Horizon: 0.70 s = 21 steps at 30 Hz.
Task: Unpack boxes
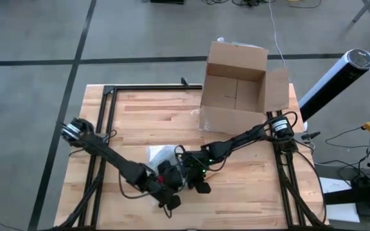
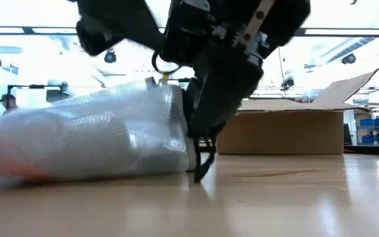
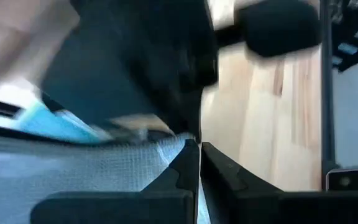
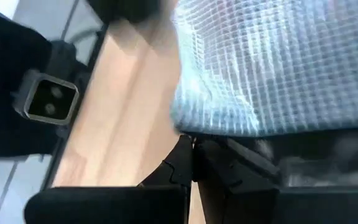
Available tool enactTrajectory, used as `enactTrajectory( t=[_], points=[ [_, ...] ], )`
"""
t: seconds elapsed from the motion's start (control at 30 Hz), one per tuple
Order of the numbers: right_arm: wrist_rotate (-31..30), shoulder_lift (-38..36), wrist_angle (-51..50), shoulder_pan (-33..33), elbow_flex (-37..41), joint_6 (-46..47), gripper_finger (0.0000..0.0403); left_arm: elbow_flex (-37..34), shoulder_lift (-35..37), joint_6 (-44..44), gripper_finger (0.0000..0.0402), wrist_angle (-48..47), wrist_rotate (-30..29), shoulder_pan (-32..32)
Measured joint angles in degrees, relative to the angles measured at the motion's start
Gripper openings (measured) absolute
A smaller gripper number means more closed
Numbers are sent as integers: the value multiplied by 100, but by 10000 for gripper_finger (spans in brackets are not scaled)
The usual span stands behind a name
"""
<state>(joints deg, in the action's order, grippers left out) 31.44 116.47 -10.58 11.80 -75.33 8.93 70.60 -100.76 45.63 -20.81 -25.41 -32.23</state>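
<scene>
The brown cardboard box stands open at the table's far right, flaps up, and shows in the low view as the box. A translucent mesh-textured pouch lies near the table's middle, bulging in the low view, with something red inside at one end. Both grippers meet at its near end. My left gripper is shut, and so is my right gripper. The arms hide the place of contact in the high view. My left gripper pinches the pouch's edge between its two shut fingertips, slanting down; the pouch spreads away to one side of the fingers. My right gripper is shut at the pouch's edge, its fingertips slanting down at the pouch's end near the tabletop; whether cloth lies between them is hidden.
The wooden tabletop has bare room left of the box and on its near right. A black frame rail runs along the far edge. A grey cylinder stands beyond the right edge. A person stands far off in the room.
</scene>
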Motion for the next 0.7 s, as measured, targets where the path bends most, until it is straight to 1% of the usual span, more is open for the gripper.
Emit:
enactTrajectory(
  t=[0.13, 0.3, 0.4, 0.5, 0.6, 0.7],
  points=[
    [-2, -4, -22, -79, 0, 0, 0, 7, 115, -16, 0, -254, -10, -22],
    [5, -5, -22, -197, -2, -2, 0, 1, 164, 25, 0, -257, 52, -115],
    [4, -4, -31, -223, -16, -44, 0, 1, 43, -3, 0, -148, 246, -124],
    [5, -3, -27, -222, -37, -61, 0, 1, -106, 54, 3, -66, 280, -120],
    [5, -3, -24, -222, -37, -61, 0, -16, -277, 306, 21, -67, 304, -92],
    [9, -3, -26, -222, -37, -56, 0, -21, -387, 605, 59, -60, 370, -55]
  ],
)
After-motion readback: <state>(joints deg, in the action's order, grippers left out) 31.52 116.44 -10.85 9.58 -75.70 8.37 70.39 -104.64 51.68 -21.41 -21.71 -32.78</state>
